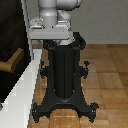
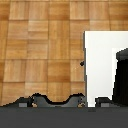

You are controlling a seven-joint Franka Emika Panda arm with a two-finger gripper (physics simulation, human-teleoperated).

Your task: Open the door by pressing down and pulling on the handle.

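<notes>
Two dark fingers with grey pads can be made out, wide apart, at the wrist view's bottom edge. The gripper (image 1: 50, 34) shows as a grey-white block at the end of the arm (image 1: 57, 12), high in the exterior view. It is wide open and has hold of nothing.

The door (image 1: 10, 35) is the dark, nearly black panel at the exterior view's left edge. On it sits the handle (image 1: 11, 62), a short tan lever bar, tilted and cut off in part by the picture's edge. It lies lower than the gripper and towards the exterior view's left of it, and the two are apart.

Just beside the door towards the exterior view's right runs the white frame (image 1: 25, 85), slanting down to the bottom corner. Next to the frame stands the black pedestal (image 1: 64, 70), upright on spread feet, with the arm rising from its top.

Under it all lies a wooden parquet floor (image 1: 107, 75), with a pale wall (image 1: 105, 20) behind.

In the wrist view the same floor (image 2: 40, 50) fills most of the picture. The white frame (image 2: 100, 65) and a dark piece of the door (image 2: 121, 75) stand at one side. The gripper's dark fingers (image 2: 55, 102) line a dark grey band (image 2: 64, 117) whose nature I cannot tell.
</notes>
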